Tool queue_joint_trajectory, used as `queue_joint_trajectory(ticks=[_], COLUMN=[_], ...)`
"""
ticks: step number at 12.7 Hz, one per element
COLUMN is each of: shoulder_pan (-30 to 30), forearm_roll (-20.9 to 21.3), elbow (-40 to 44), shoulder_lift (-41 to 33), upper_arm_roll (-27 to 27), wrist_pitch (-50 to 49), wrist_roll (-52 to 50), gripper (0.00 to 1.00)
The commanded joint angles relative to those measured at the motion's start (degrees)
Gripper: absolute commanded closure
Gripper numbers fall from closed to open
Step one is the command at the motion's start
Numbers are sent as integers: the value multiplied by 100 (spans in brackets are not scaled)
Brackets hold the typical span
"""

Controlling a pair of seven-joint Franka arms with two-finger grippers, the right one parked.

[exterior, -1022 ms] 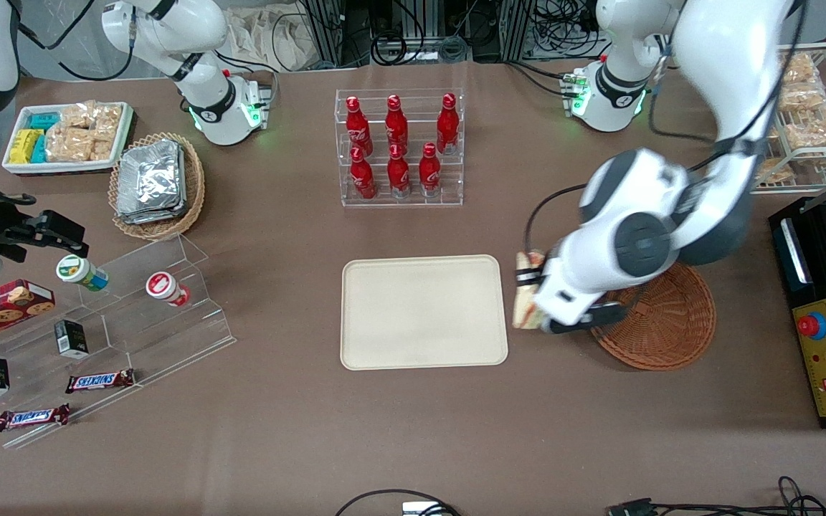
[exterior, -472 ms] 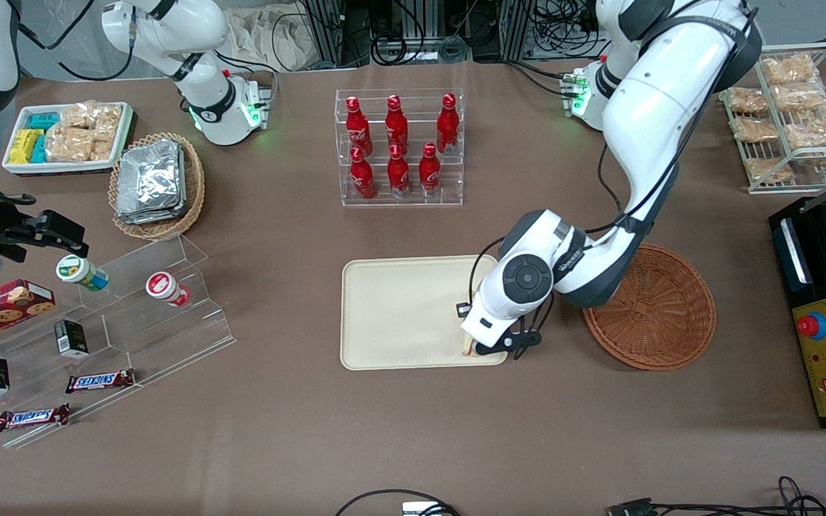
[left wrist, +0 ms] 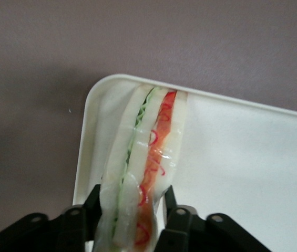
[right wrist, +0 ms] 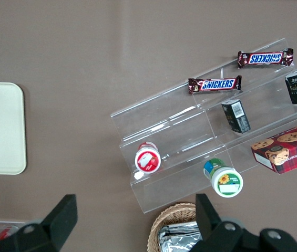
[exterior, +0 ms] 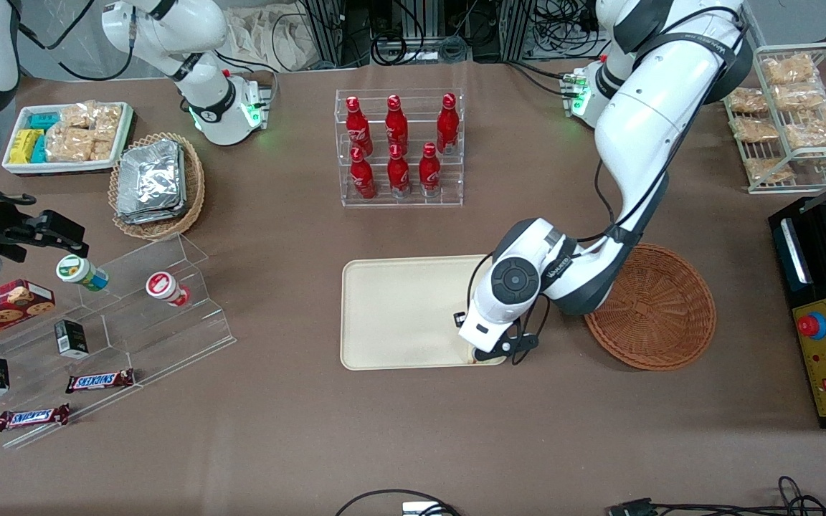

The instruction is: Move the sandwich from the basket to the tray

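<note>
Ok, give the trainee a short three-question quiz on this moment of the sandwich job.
1. True or false: the sandwich is lying in the basket.
2. Multiple choice. The gripper is: A) open above the bottles, B) shut on the sandwich over a corner of the tray, C) open inside the basket.
3. Fill in: the tray corner under the gripper is the one nearer the front camera and nearer the ____.

Key:
1. False. The basket holds nothing, and the sandwich is between the gripper's fingers.
2. B.
3. Basket.
</note>
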Motion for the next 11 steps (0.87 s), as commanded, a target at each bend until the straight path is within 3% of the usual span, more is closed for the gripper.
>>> queue_joint_trajectory(ticks=[1,3,6,8,11], shoulder_pan=[5,23,40,40,14], forearm_roll=[130,139,-28,-430,-1388], elbow=[36,-42,-672,-1279,-2009], shoulder_lift=[-611,-1225,-2148,-2816,-3958], upper_arm_roll=[21,73,617,1064,2110], wrist_pitch=[-639,-1559,-1644,-1582,-1687], wrist_roll=[-110,-119,13,755,2644], gripper=[0,0,0,0,0])
